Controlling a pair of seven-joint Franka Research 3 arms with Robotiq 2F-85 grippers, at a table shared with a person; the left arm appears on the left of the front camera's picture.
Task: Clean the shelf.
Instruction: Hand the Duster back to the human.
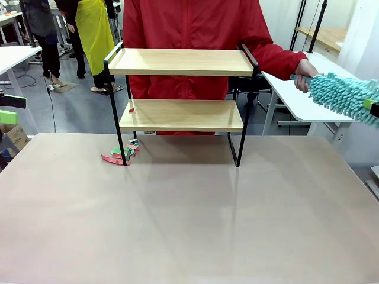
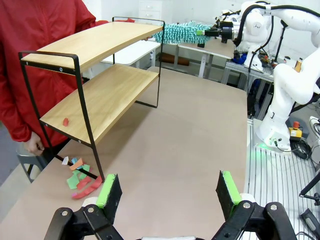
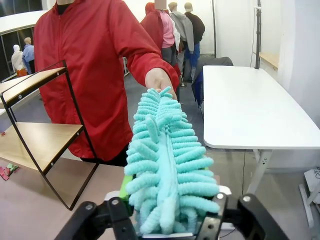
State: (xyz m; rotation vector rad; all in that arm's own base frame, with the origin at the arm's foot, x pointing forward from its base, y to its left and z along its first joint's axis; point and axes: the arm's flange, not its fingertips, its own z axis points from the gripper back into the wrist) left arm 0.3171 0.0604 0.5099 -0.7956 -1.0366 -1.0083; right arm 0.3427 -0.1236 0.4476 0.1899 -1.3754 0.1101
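- Right end effector [image 3: 165, 220]: black jaws with green pads standing apart around the near end of a turquoise, shaggy microfibre duster [image 3: 165, 165]; no firm clamp visible, so likely released or about to be.
- Duster's far end, the handle, held in the person's hand [image 3: 159, 80]; long axis running from the end effector straight toward that hand, roughly parallel to the far table edge in the front view.
- Left end effector [image 2: 167, 192]: jaws wide apart, holding nothing, hovering well above the level of the beige table [image 2: 200, 145].
- Two-tier shelf of light wooden boards in a thin black metal frame [image 1: 180, 89]: standing upright at the far middle of the table, well to the left of the duster and right end effector.
- Small red scrap [image 2: 65, 121] on the lower board; coloured paper scraps [image 1: 121, 154] on the table by the shelf's left front leg.
- Judged: left end effector nearer to the scraps; duster still well apart from the shelf.
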